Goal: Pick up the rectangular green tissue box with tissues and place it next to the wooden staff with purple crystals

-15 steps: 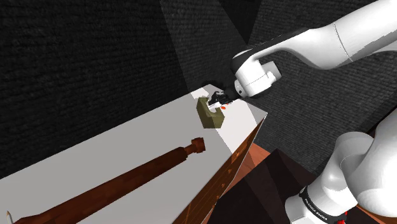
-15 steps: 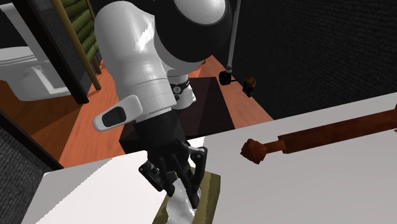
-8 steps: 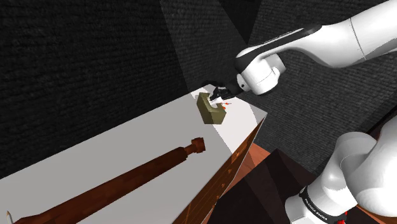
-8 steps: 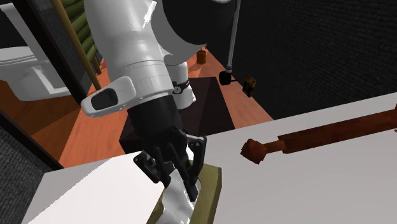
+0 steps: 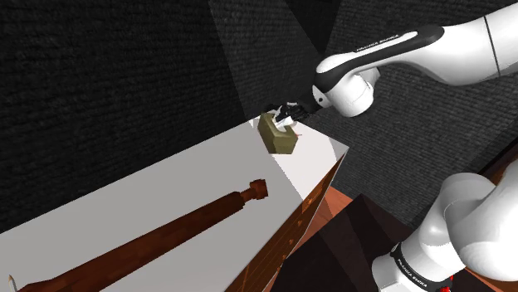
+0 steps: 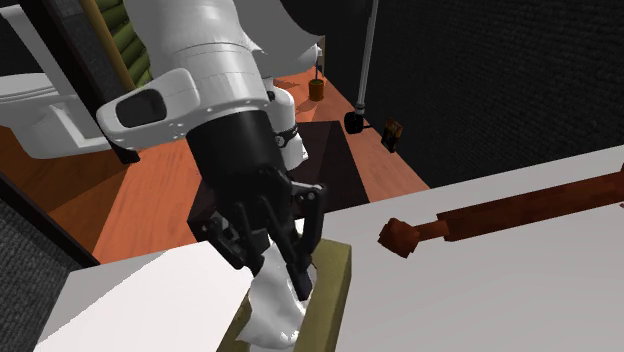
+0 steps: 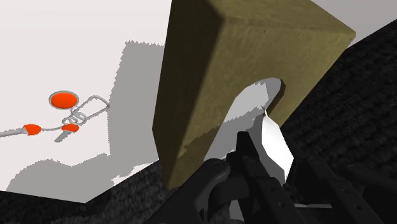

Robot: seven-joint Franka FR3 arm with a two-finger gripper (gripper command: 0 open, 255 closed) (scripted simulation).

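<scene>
Grip: my fingers [image 7: 215,186] are clasping the olive tissue box [image 7: 222,76] at its tissue opening.
Handling: I'm judging it light, crushable, hanging tilted.

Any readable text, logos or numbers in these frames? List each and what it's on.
Lettering along the upper link of the white arm: "FRANKA EMIKA".
Lettering on the dark band near the arm's base: "FRANKA EMIKA".
On the tissue box and the staff: no print visible.
Nothing else can be quoted.
</scene>
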